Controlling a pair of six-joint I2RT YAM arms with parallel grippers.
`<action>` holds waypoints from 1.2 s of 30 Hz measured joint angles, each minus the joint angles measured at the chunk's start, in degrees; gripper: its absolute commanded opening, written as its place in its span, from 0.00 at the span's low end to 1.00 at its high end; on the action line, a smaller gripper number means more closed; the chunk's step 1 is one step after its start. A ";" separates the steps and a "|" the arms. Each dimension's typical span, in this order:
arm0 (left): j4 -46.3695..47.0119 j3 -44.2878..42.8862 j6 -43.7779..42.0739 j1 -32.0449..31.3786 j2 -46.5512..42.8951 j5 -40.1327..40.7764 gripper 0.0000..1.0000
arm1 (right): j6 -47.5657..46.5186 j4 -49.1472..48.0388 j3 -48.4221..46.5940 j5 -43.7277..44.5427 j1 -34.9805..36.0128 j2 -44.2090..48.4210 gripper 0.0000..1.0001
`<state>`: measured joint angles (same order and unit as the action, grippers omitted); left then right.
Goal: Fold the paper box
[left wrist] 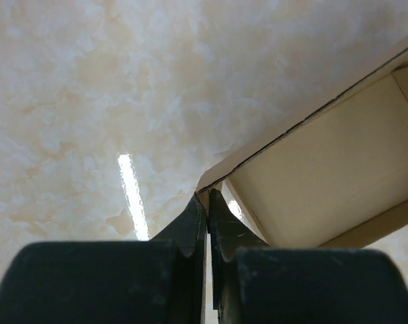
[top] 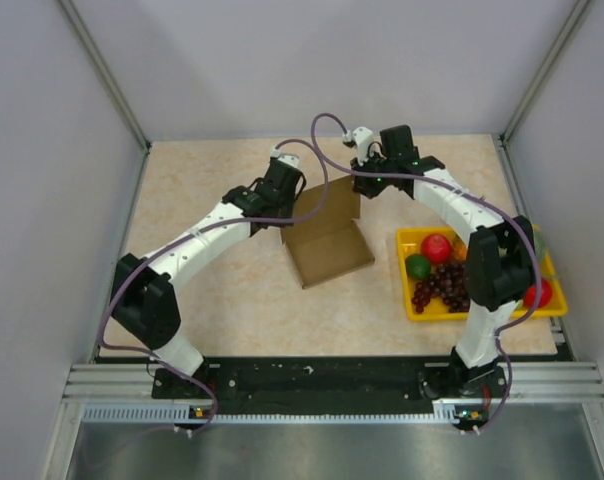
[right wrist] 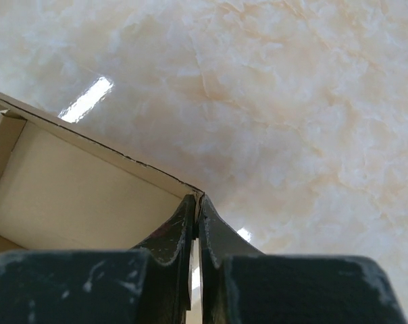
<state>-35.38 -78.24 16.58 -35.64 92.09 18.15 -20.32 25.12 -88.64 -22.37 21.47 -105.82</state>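
- at the centre of the top view, the brown box sits on the marbled table, its open side up and its low walls standing.
- left gripper meets the box at its upper-left corner in that view; right gripper meets it at the upper-right corner, so the two arms reach in from either side.
- left wrist view: the left gripper stands at bottom centre, its dark fingers pressed together on a thin edge of card at the box corner. the box fills the right of the frame, pale inside, with the table across the left.
- right wrist view: the right gripper is at bottom centre, its jaws nipped tight on the corner where two box walls meet. the box runs off toward the lower left and the table takes up the rest.
- right of the box in the top view, well apart from it, a yellow tray holds fruit: a red piece, a green one and dark grapes, partly hidden by the right arm.
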 measured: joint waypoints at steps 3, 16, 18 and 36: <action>-1.25 -2.12 2.93 -0.04 1.77 2.75 0.00 | 6.25 -1.40 1.14 4.63 1.31 1.16 0.00; -1.11 -6.88 15.54 -0.39 5.95 11.65 0.00 | 32.17 -9.31 16.63 30.67 9.99 14.69 0.00; 0.02 -6.56 16.61 -0.44 5.95 12.81 0.00 | 34.69 -11.47 18.38 34.88 11.65 14.82 0.00; 26.27 16.59 20.79 -1.88 -1.95 18.40 0.00 | 40.26 -34.60 37.53 59.98 24.85 20.59 0.00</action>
<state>-9.10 -61.65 37.36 -37.52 90.15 36.56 19.94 -9.47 -51.11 37.60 46.33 -85.23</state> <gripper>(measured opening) 0.020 0.009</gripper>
